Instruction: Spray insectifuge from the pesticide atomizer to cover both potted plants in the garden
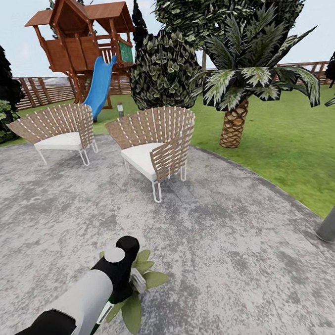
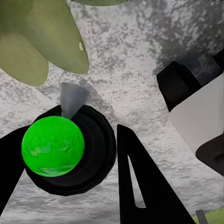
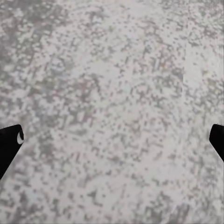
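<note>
Pinched between the left gripper [image 2: 70, 163] fingers sits the pesticide atomizer [image 2: 60, 147], nozzle just above a potted plant [image 1: 137, 288] on the patio [image 1: 231, 243]. Best sweep slowly across every leaf. Right gripper [image 3: 112, 140] fingers are spread wide. Wicker chairs [image 1: 156, 143] stand beyond.

- potted plant [image 1: 137, 283]: mostly hidden behind left arm, pot not visible, lower left of head view
- grey post [image 1: 334, 221]: cut off at right edge
- right gripper fingertips [image 3: 9, 144]: only tips at frame edges
- atomizer [image 2: 70, 149]: body hidden, seen end-on
</note>
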You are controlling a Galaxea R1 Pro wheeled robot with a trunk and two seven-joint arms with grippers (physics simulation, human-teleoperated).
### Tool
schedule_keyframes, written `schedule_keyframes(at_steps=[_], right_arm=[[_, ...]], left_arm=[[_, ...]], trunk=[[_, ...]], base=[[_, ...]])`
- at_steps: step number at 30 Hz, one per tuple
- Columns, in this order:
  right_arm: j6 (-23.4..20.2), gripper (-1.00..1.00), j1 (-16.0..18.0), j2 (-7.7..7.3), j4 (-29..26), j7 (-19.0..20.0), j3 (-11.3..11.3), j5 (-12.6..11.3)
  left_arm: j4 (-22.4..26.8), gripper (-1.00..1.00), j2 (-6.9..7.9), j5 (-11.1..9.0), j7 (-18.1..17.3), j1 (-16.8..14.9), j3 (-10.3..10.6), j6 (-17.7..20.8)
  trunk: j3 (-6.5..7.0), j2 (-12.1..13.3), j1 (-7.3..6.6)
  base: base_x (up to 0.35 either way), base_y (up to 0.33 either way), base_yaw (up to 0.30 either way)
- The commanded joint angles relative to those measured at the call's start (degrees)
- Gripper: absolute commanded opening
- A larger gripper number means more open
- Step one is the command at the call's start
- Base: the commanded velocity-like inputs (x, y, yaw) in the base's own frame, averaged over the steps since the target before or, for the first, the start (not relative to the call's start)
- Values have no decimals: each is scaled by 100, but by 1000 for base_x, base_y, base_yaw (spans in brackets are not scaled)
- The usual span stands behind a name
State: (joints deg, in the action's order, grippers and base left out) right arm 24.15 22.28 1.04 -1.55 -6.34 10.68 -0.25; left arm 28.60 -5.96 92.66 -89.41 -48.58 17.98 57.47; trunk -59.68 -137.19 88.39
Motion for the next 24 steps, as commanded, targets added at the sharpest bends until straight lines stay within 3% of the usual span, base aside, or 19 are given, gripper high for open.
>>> schedule_keyframes(at_steps=[1,9,12,16,19,24], right_arm=[[11,100,2,1,6,-43,48,-1],[12,100,3,1,6,-43,48,-1],[11,100,3,1,6,-43,48,-1],[11,100,2,1,6,-43,48,-1],[11,100,4,1,10,-43,48,-1],[11,100,4,1,11,-43,48,-1]], left_arm=[[8,-100,-9,50,-59,-3,16,59],[36,-100,-6,63,-59,-76,42,79],[44,-100,2,212,-59,-134,42,95],[49,-100,-1,270,-59,-390,43,103],[41,-100,74,419,-59,-368,36,101],[24,-100,195,454,-59,-326,-61,105]], trunk=[[-15,-4,-1],[-30,-4,-1],[-31,-4,-1],[-31,-4,-1],[-31,-4,-1],[-31,-4,-1]], base=[[0,0,0],[0,0,0],[0,0,0],[0,0,0],[0,0,0],[0,0,0]])
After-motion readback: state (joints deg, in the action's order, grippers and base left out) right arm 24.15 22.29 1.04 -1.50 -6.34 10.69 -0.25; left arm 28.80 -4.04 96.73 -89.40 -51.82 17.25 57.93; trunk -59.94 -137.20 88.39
